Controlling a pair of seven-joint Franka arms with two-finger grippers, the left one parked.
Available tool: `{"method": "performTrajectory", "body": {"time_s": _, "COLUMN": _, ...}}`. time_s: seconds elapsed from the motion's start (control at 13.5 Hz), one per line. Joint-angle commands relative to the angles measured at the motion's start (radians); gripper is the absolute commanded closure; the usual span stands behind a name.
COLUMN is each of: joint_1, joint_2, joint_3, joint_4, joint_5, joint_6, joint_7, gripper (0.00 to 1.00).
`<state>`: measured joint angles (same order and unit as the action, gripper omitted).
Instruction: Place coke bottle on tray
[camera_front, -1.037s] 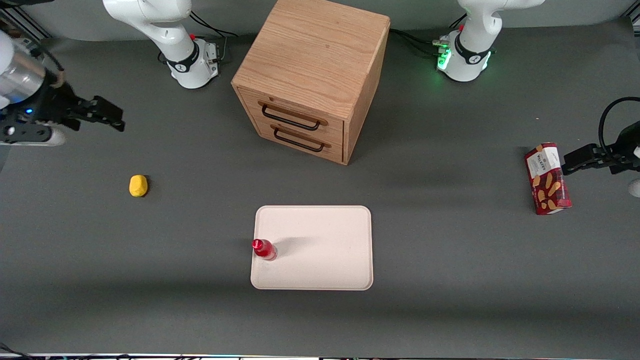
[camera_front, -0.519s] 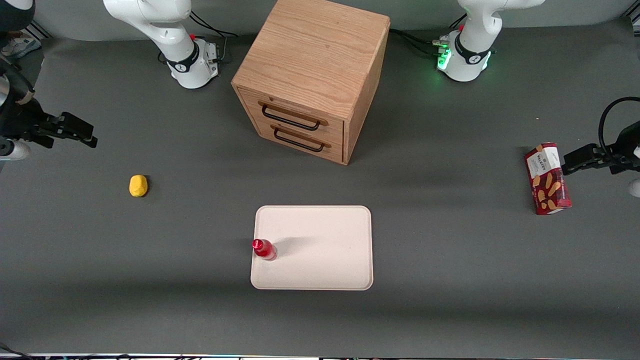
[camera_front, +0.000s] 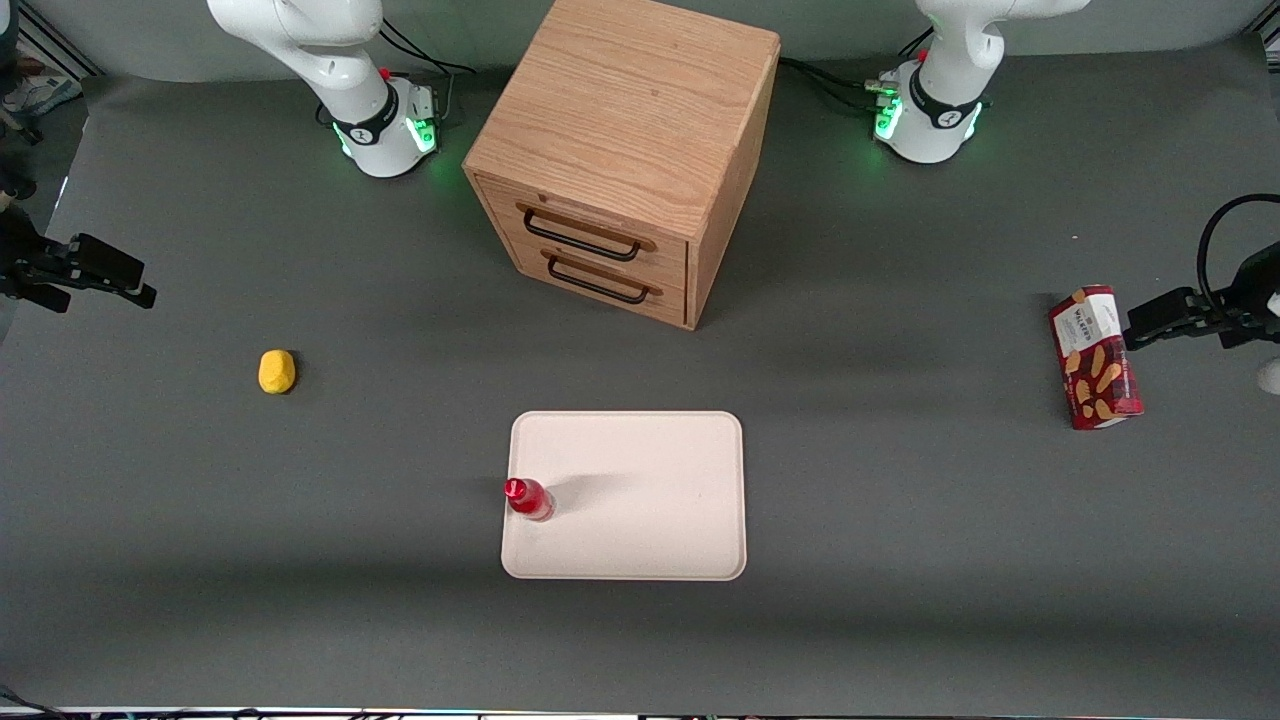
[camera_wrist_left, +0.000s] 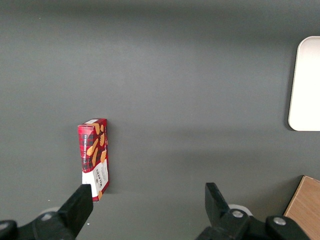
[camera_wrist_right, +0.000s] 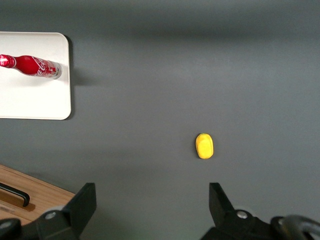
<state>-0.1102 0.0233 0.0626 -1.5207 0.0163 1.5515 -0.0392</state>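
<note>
The small red coke bottle (camera_front: 527, 498) stands upright on the cream tray (camera_front: 650, 500), at the tray's edge nearest the working arm's end of the table. The right wrist view also has the coke bottle (camera_wrist_right: 31, 66) at the middle of the tray's short edge. My gripper (camera_front: 118, 278) hovers high at the working arm's end of the table, well away from the tray. It is open, with nothing between its fingers (camera_wrist_right: 82, 200).
A yellow lump (camera_front: 276, 371) lies on the grey table between the gripper and the tray. A wooden drawer cabinet (camera_front: 620, 150) stands farther from the camera than the tray. A red biscuit box (camera_front: 1095, 357) sits toward the parked arm's end.
My gripper has drawn back from the table toward the working arm's end, sliding out to the view's edge. The bottle and tray have not moved.
</note>
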Motion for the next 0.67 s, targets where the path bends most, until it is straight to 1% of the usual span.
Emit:
{"method": "performTrajectory", "body": {"time_s": 0.0, "joint_1": -0.011, "joint_2": -0.003, "joint_3": 0.019, "joint_4": -0.007, "joint_5": 0.013, "joint_6": 0.015, "joint_7": -0.016, "gripper": 0.0}}
{"method": "performTrajectory", "body": {"time_s": 0.07, "joint_1": -0.025, "joint_2": -0.005, "joint_3": 0.037, "joint_4": -0.007, "joint_5": 0.011, "joint_6": 0.015, "joint_7": -0.013, "gripper": 0.0}}
{"method": "performTrajectory", "body": {"time_s": 0.59, "joint_1": -0.014, "joint_2": -0.005, "joint_3": 0.039, "joint_4": -0.004, "joint_5": 0.01, "joint_6": 0.015, "joint_7": -0.018, "gripper": 0.0}}
